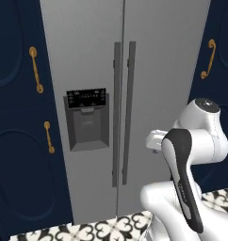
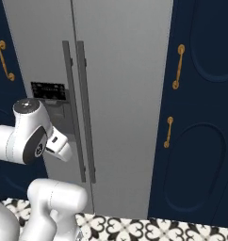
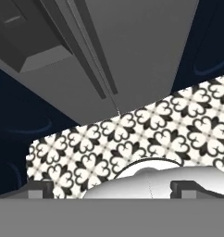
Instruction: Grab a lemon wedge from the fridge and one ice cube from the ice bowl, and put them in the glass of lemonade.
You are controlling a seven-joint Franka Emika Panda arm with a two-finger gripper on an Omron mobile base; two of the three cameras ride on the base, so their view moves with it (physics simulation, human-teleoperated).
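Observation:
The tall grey fridge [image 1: 158,70] [image 2: 125,94] [image 3: 146,51] stands straight ahead with both doors shut. Its two long dark handles [image 1: 123,113] [image 2: 79,108] meet at the centre seam, and the black dispenser panel [image 1: 86,120] [image 2: 47,89] is on the left door. My arm is folded low in front of the fridge, apart from the doors. In the hand view my gripper [image 3: 111,187] points down toward the floor at the fridge's foot, open, with nothing between its fingertips [image 3: 40,189]. The lemon wedge, ice cube, ice bowl and glass of lemonade are out of view.
Navy cabinets [image 1: 12,141] [image 2: 200,117] with brass handles [image 1: 36,69] [image 2: 178,66] flank the fridge on both sides. A black-and-white patterned floor [image 1: 97,230] [image 2: 134,226] [image 3: 155,125] runs along the fridge's base.

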